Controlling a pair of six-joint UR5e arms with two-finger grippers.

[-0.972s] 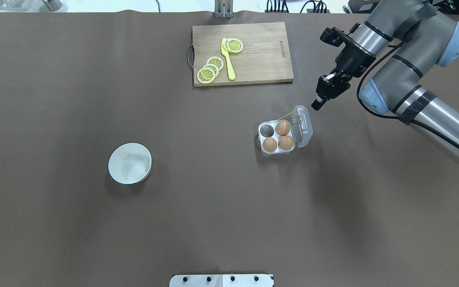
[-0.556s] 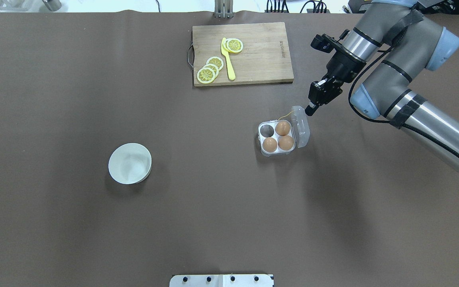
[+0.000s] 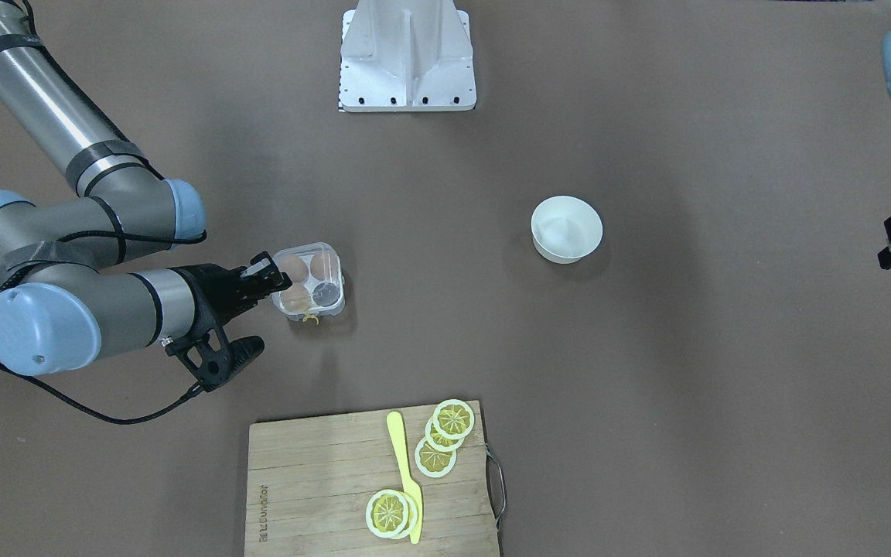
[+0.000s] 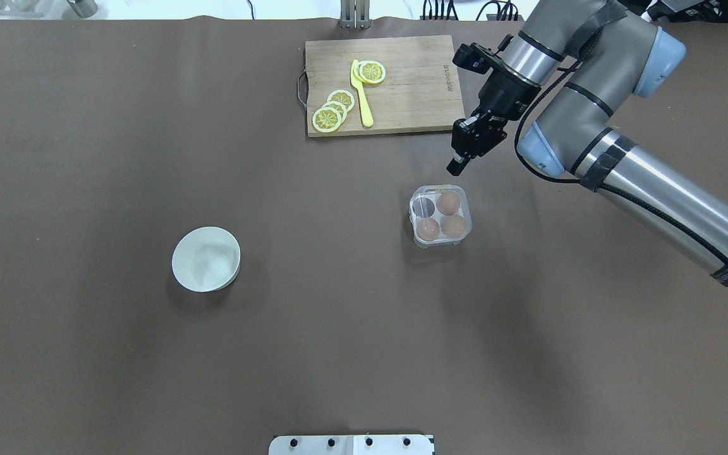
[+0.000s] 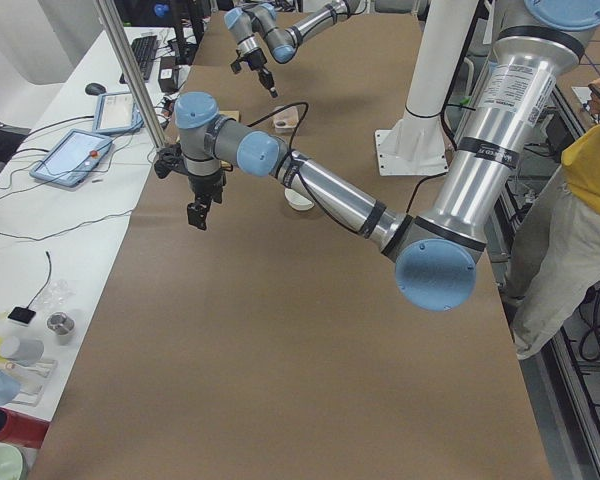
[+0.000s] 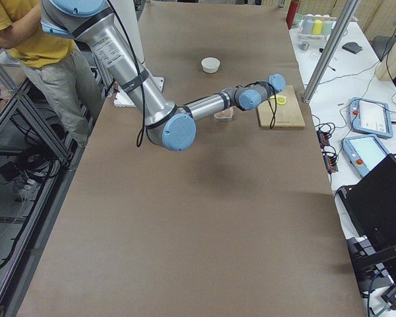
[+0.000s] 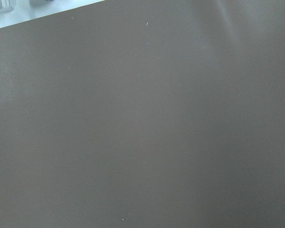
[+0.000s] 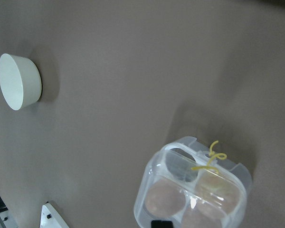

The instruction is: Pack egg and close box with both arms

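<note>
The right tool (image 4: 455,165), fingers together and empty, hovers near the box (image 4: 440,216) on the table (image 4: 339,316), its lid (image 4: 460,191) down over three eggs (image 4: 453,225). Light, slippery, thin plastic likely skids; press lid edges gently while bracing the base.

Overhead: behind robot, facing forward and down, whole table (image 4: 86,347). Front-facing: opposite side, steep. Side exteriors: table ends, distant, lengthwise. Left wrist: close on table. Right wrist: near box (image 8: 192,190), shared with overhead, front-facing.
</note>
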